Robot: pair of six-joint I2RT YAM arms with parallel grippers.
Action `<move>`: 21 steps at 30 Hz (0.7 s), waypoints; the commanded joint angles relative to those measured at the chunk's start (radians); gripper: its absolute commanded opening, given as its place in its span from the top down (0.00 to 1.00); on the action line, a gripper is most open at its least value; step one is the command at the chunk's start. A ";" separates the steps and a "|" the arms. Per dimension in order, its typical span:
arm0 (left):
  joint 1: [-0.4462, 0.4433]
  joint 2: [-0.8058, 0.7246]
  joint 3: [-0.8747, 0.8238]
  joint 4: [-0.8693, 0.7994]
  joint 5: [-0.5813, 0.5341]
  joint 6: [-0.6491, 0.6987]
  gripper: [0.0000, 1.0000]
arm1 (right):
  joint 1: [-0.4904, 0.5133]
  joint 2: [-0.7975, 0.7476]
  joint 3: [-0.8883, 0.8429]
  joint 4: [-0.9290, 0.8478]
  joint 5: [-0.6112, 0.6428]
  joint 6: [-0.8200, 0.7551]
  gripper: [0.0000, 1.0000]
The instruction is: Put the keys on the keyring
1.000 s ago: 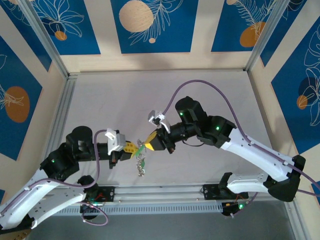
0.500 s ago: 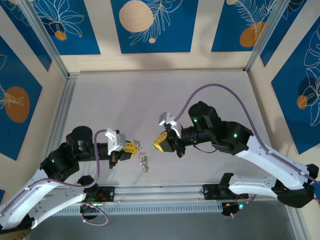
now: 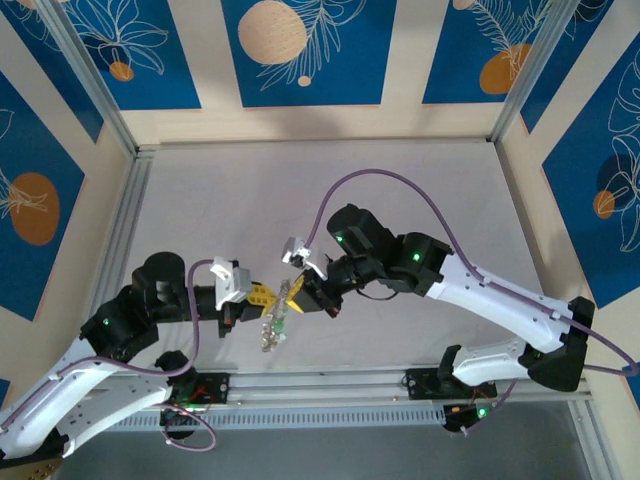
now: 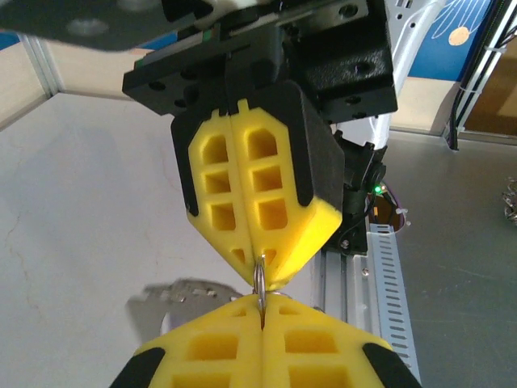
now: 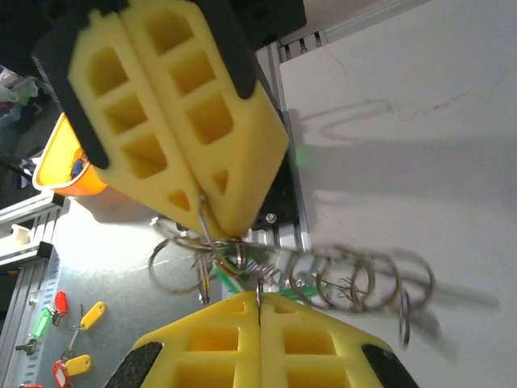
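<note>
Two grippers: left gripper (image 3: 266, 296), right gripper (image 3: 294, 294). One keyring (image 3: 272, 330) above the tabletop's near edge; keys (image 3: 268, 340) too blurred to count.

The left arm (image 3: 60, 390) and the right arm (image 3: 500, 298) are white with fat black joints. Green lights (image 3: 414, 258) glow on the black parts. A purple cable (image 3: 375, 174) runs along each arm. The left end effector (image 3: 268, 297) and the right end effector (image 3: 292, 296) have chunky yellow fingers (image 4: 271, 186) full of square holes.
</note>
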 commanded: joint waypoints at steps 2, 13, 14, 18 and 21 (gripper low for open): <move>-0.011 -0.013 0.040 0.036 0.017 0.021 1.00 | 0.002 -0.025 0.020 0.032 -0.060 -0.001 1.00; -0.013 -0.012 0.040 0.038 0.016 0.020 1.00 | -0.002 -0.039 0.012 0.061 -0.081 0.010 1.00; -0.013 -0.012 0.041 0.040 0.018 0.020 1.00 | -0.002 -0.038 0.012 0.061 -0.079 0.011 1.00; -0.013 -0.010 0.043 0.037 0.021 0.019 1.00 | -0.011 -0.035 0.013 0.067 -0.073 0.019 1.00; -0.013 -0.012 0.043 0.034 0.016 0.023 1.00 | -0.022 -0.028 0.022 0.064 -0.060 0.036 1.00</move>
